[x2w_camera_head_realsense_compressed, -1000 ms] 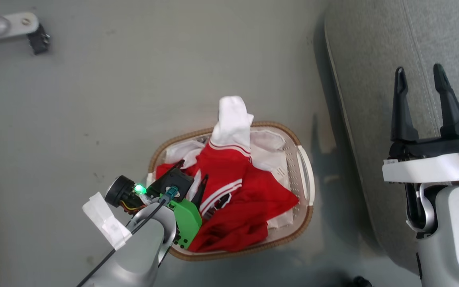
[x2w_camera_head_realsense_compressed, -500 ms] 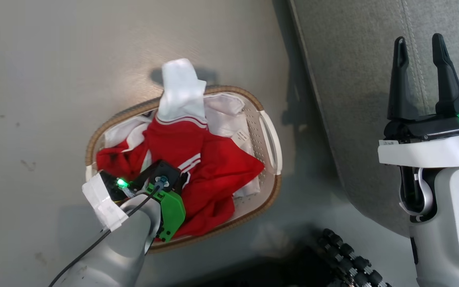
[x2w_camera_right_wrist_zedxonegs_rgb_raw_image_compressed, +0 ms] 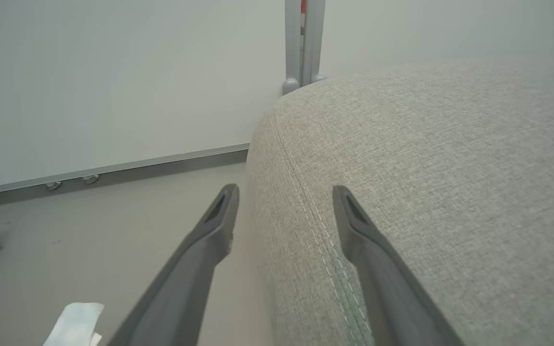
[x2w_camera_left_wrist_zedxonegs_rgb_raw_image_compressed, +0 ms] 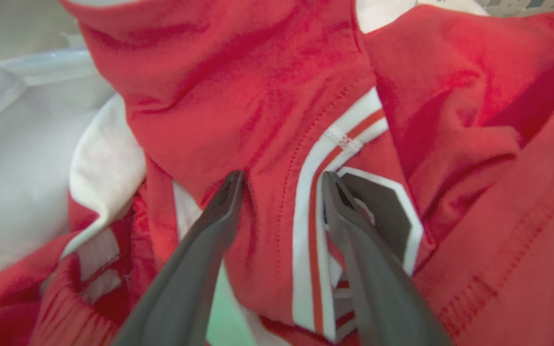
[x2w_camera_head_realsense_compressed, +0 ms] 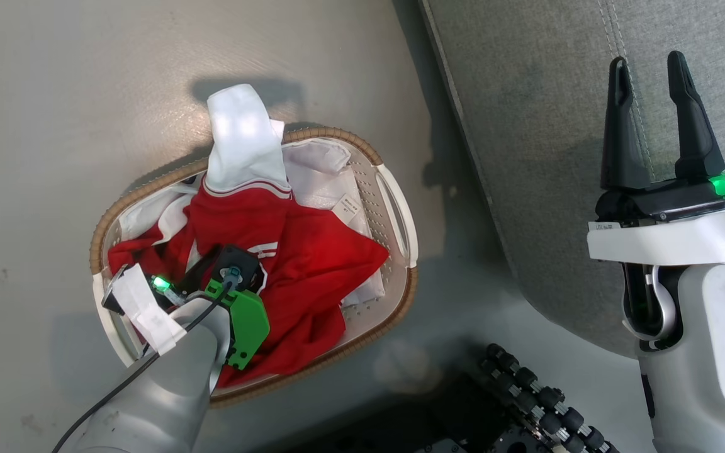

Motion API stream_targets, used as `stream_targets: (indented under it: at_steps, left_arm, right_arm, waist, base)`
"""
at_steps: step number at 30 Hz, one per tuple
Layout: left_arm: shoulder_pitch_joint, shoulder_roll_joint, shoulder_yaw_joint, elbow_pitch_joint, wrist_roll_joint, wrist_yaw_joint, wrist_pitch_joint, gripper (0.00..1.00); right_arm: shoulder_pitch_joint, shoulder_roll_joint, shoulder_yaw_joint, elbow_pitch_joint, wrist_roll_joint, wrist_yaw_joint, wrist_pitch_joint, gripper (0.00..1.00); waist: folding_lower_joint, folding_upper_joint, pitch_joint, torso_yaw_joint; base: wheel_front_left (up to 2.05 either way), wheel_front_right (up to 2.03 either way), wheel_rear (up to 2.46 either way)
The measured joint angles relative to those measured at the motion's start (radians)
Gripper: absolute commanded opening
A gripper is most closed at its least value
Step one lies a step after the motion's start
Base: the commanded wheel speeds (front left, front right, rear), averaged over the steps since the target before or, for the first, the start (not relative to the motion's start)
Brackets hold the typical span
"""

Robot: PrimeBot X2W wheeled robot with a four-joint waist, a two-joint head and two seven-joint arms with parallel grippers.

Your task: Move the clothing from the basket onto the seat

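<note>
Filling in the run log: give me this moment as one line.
stage: grasp not yet closed | left claw: open, tips straddling a fold of clothing in basket | right claw: open, empty, over seat edge

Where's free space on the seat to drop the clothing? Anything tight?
The seat is bare: free cushion from its floor-side edge to the stitched seam by the open right gripper. The floor strip between basket and seat is also bare. Crowded: the basket, heaped with clothing, left gripper open among it.

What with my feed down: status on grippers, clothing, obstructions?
Left gripper open, astride a red jersey fold in the basket. Right gripper open, empty, at the seat edge. No obstruction seen.
</note>
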Motion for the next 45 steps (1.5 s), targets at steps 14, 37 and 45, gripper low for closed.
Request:
stream_targets:
  at_steps: [14,37,45]
  left_arm:
    - [0.056,-0.012,0.029,-0.072,-0.069,-0.032,-0.046,0.00]
    - [0.278,0.068,0.102,-0.674,-0.018,-0.091,-0.052,0.00]
    - [0.191,0.127,0.094,-0.748,0.035,-0.130,-0.052,0.00]
  right_arm:
    - [0.016,0.000,-0.005,0.028,-0.038,0.000,0.000,1.00]
    - [0.276,0.001,-0.064,0.111,-0.155,0.000,0.000,1.00]
    - [0.326,0.001,-0.049,0.121,-0.175,0.000,0.000,1.00]
  waist:
    - [0.0000,0.0001,-0.089,0.041]
    - [-0.0001,0.0001,-0.500,0.167]
    - [-0.0002,0.0001,-0.650,0.201]
  base:
    - [0.00,0.00,0.00]
    - [0.00,0.00,0.00]
    - [0.00,0.00,0.00]
